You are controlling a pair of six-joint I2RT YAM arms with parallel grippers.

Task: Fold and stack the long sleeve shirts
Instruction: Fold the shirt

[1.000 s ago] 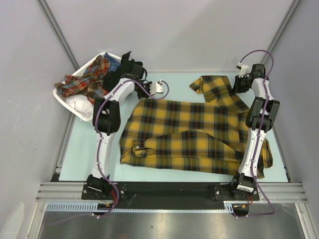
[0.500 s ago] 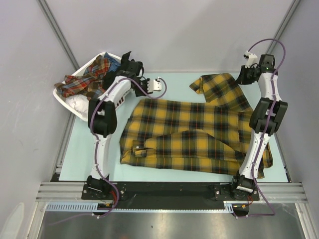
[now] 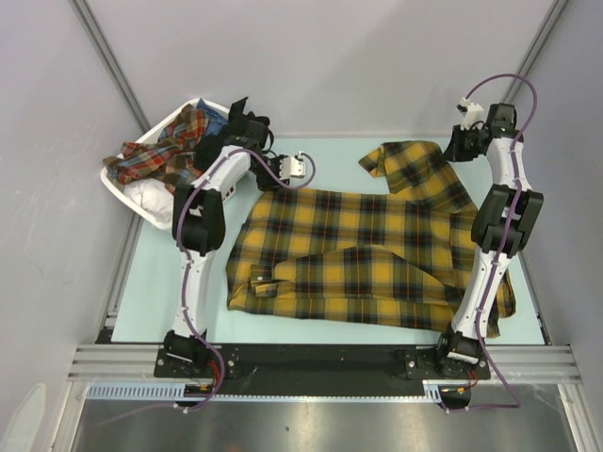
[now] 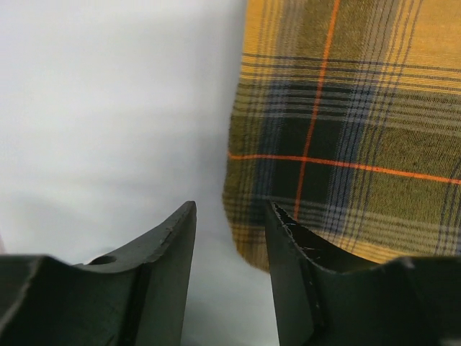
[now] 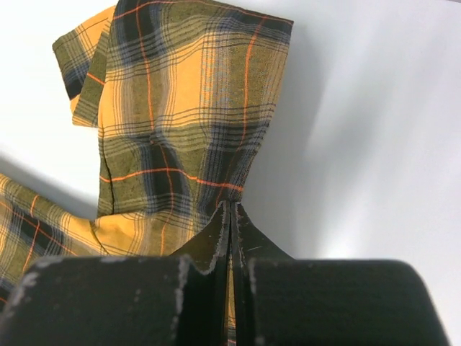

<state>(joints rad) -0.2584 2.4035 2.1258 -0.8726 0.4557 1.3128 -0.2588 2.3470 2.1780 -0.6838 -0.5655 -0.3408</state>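
A mustard-yellow and black plaid long sleeve shirt [image 3: 358, 245] lies spread across the middle of the table. My left gripper [image 3: 275, 175] hovers at the shirt's back left corner. In the left wrist view the left gripper [image 4: 230, 209] is open with the edge of the plaid corner between its fingers. My right gripper [image 3: 462, 146] is at the back right, shut on the shirt's sleeve end. In the right wrist view the right gripper [image 5: 232, 205] pinches the plaid cloth [image 5: 173, 108], which hangs stretched from its tips.
A white basket [image 3: 122, 184] stands at the back left corner of the table. It holds a red plaid shirt [image 3: 155, 155] and some white cloth [image 3: 151, 198]. The shirt's near right edge drapes around the right arm's base [image 3: 462, 344].
My left gripper has opened and let go of the shirt's corner. The right gripper has risen and moved back a little, drawing the sleeve out.
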